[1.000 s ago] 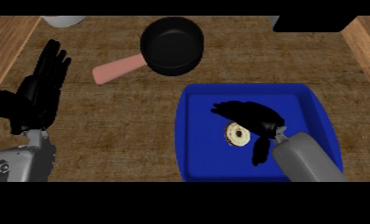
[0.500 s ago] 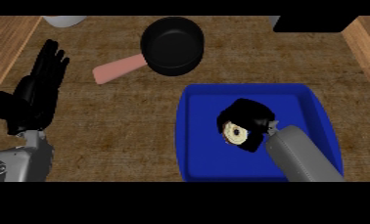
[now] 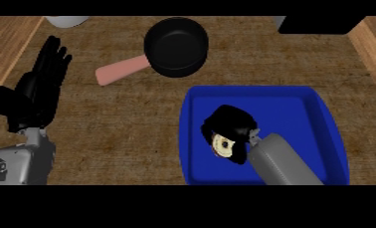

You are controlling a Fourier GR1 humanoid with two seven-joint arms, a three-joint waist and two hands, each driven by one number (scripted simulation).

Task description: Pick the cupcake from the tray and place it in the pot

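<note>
Right hand (image 3: 234, 125) inside blue tray (image 3: 323, 122) at near right, fingers curled round cupcake (image 3: 221, 145) — only pale round face shows beneath palm; cupcake low in tray's left half; black pot (image 3: 176, 48) with pink handle (image 3: 121, 70) on far counter (image 3: 110, 117), well apart; left hand (image 3: 37, 90) rests at left edge — fingers straight, holding nothing.

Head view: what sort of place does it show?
Probably a kitchen counter. A black pot with a pink handle lies on a brown wood-grain top, and a blue tray holds a cupcake, which the right hand is curled round. The left hand rests open at the left edge.
</note>
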